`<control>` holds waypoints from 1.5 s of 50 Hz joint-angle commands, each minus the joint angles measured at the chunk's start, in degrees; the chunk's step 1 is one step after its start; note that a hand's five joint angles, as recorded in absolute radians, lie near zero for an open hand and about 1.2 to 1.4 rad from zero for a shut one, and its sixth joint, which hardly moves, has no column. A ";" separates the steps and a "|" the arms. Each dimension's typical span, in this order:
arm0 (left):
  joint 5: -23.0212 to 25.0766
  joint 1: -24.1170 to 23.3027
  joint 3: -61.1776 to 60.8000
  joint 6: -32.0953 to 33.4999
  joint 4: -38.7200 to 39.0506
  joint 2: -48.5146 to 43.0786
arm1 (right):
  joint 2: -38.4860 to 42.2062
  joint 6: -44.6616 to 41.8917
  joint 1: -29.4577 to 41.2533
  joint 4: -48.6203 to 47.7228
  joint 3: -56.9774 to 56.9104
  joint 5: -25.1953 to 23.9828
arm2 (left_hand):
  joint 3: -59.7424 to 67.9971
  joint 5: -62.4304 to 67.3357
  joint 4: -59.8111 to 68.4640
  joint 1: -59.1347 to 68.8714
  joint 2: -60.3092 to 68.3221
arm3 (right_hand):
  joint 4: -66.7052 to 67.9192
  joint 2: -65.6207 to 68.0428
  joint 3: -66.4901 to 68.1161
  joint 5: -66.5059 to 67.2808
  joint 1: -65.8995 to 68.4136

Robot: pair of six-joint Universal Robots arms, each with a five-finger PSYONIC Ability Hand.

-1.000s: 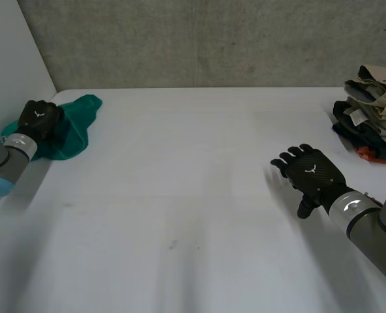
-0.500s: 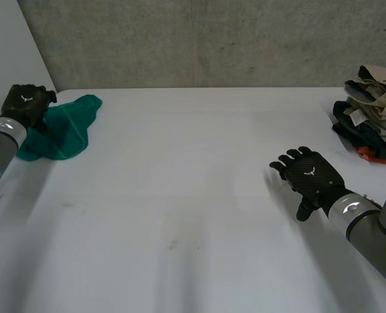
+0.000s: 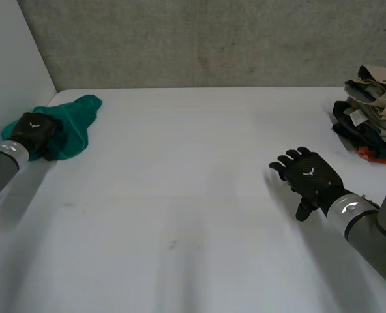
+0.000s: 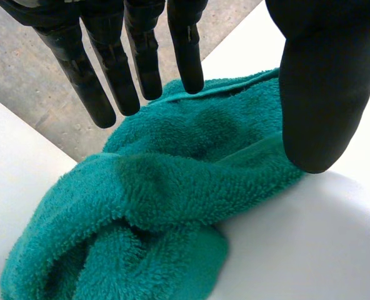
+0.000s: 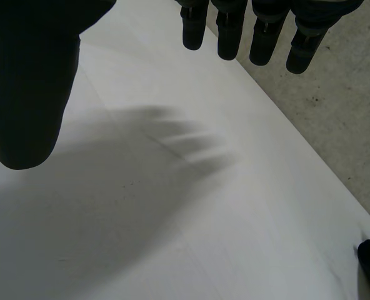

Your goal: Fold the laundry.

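Note:
A crumpled teal towel (image 3: 77, 122) lies at the table's far left edge, near the back corner. My left hand (image 3: 35, 132) is over the towel's left part. In the left wrist view the left hand (image 4: 141, 56) hovers just above the towel (image 4: 172, 194), open, with straight fingers and the thumb held apart, gripping nothing. My right hand (image 3: 311, 177) hovers over bare table at the right, palm down. In the right wrist view the right hand (image 5: 29, 81) is open with spread fingers and nothing beneath it.
A pile of folded clothes (image 3: 373, 111) in beige and dark colours stands at the table's back right edge. The white table (image 3: 180, 195) stretches between the two hands. A wall runs behind the table, and a white panel stands beside the towel.
The left hand rose off the towel toward the back left, then came down over its left part with its fingers straightened. The towel and the right hand have stayed in place.

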 commanded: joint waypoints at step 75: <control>-7.50 -3.56 -9.13 5.10 -3.80 9.99 | -0.47 0.35 -0.18 -0.86 0.85 0.10 | -1.14 -1.06 -0.96 -1.00 -1.00 | -2.41 -2.17 -2.34 -2.76 -2.86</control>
